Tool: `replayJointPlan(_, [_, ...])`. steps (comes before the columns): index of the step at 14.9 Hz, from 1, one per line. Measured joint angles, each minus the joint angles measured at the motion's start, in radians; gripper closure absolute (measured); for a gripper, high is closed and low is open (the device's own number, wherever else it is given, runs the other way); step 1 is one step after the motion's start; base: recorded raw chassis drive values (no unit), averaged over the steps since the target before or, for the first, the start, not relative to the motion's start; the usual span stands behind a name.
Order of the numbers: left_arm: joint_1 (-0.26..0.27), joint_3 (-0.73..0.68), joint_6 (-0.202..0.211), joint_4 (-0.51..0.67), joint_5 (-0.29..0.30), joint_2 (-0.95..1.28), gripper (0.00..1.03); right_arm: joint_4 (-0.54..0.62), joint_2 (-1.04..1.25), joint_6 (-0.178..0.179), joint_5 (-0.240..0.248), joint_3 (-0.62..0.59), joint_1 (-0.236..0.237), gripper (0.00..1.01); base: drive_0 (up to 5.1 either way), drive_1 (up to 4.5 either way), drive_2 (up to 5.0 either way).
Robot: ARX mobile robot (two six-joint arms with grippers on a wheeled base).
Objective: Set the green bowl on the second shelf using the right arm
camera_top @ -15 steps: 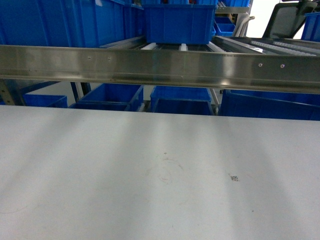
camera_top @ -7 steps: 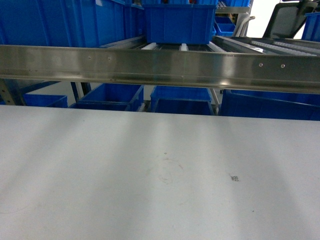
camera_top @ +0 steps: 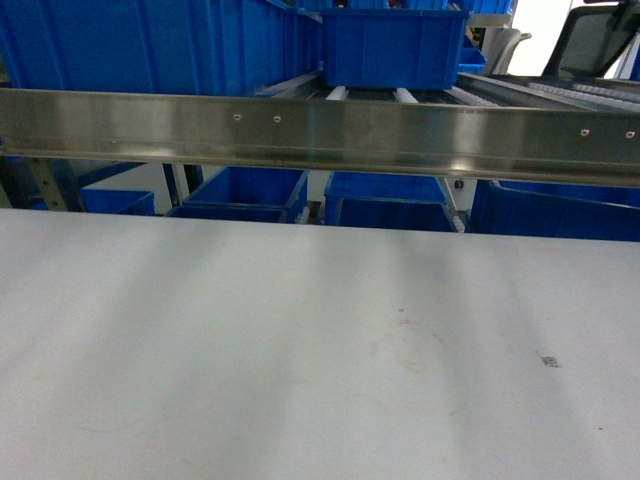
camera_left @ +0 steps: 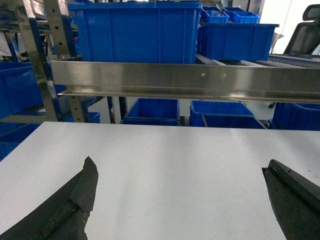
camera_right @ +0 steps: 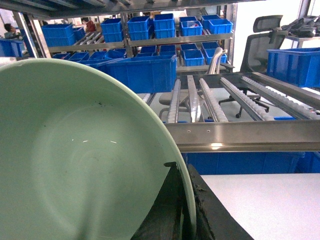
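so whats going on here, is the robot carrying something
Yes. The right gripper is pinching the rim of the green bowl, which fills most of the right wrist view and sits tilted, its inside facing the camera. It is held off the white table, facing the steel shelf rail with roller tracks and blue totes behind it; the bowl is not on any shelf yet. The left gripper is open and empty above the table. The head view shows neither arm.

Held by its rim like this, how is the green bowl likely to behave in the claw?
The green bowl looks rigid and probably light. Its smooth, glossy surface suggests it could slip or pivot, since the right claw pinches only one spot of thin rim. Set down, its round sloping sides might let it rock.
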Motion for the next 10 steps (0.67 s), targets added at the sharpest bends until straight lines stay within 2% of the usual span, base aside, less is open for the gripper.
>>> replayJointPlan(4, [0.0, 0.0, 0.0, -0.001, 0.0, 0.0, 0.05, -0.001, -0.001, 0.0, 0.0, 0.0, 0.0, 0.99, -4.9, 2.41, 2.4])
replayJointPlan(10, [0.0, 0.0, 0.0, -0.001, -0.001, 0.0, 0.05, 0.001, -0.001, 0.0, 0.0, 0.0, 0.0, 0.99, -4.8, 1.29, 3.5])
